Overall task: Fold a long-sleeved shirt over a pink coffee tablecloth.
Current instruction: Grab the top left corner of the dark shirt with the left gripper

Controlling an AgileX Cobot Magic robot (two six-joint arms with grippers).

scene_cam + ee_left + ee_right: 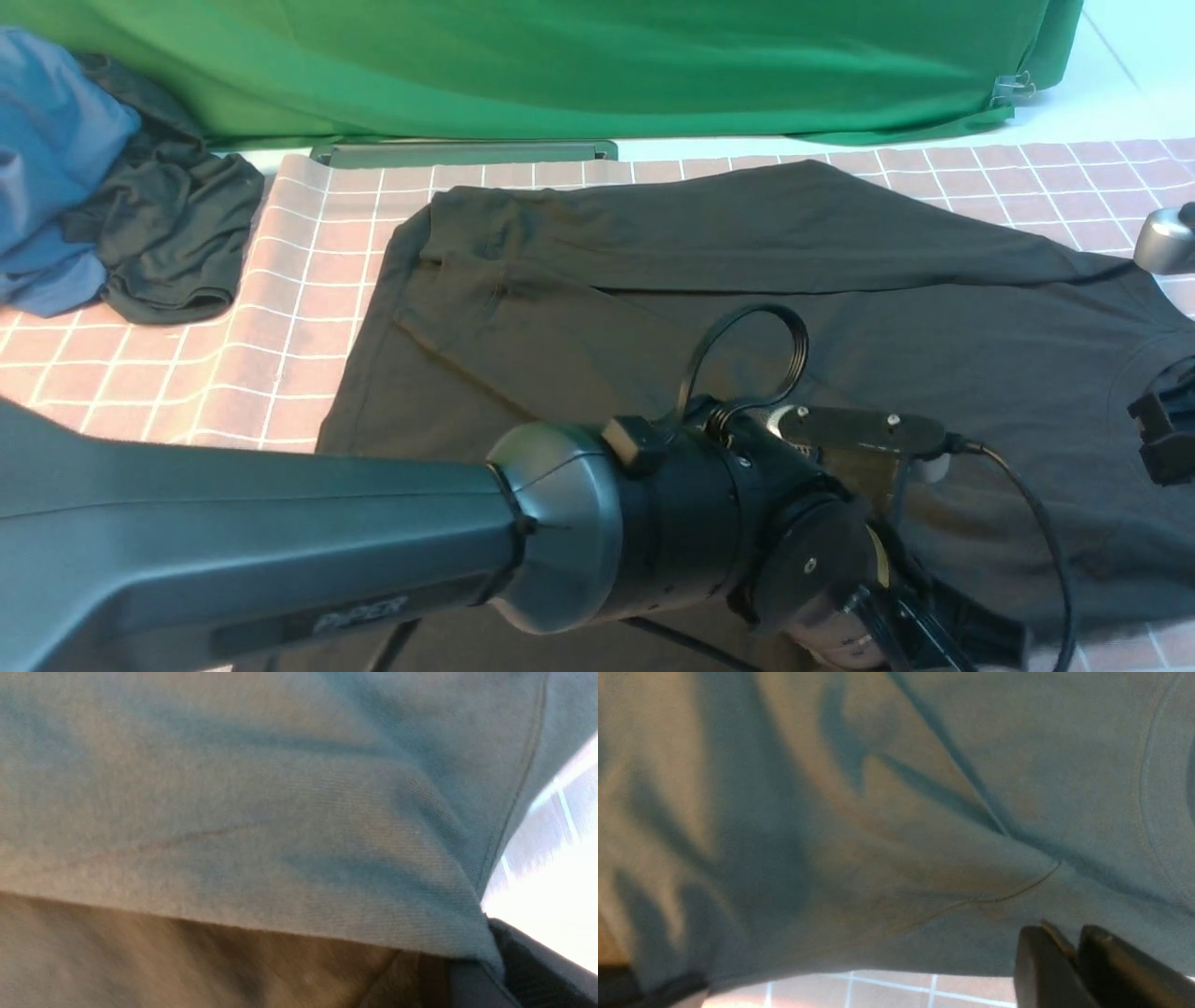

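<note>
My left end effector (934, 630) is clamped on the long-sleeved shirt (653, 261); my right end effector (1076, 947) hovers above it, holding nothing.

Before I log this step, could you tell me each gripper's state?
Left gripper: shut on the large black long-sleeved knit shirt.
Right gripper: holding nothing; whether it is opening or closing cannot be told.

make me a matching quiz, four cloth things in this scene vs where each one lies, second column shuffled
1 long-sleeved shirt
2 pink tablecloth
3 green cloth
4 blue garment

a bunched at the far left
b covers the table, white grid lines
c draped along the back
d black, spread out in the middle

Pairs: 1-d, 2-b, 3-c, 4-a
</note>
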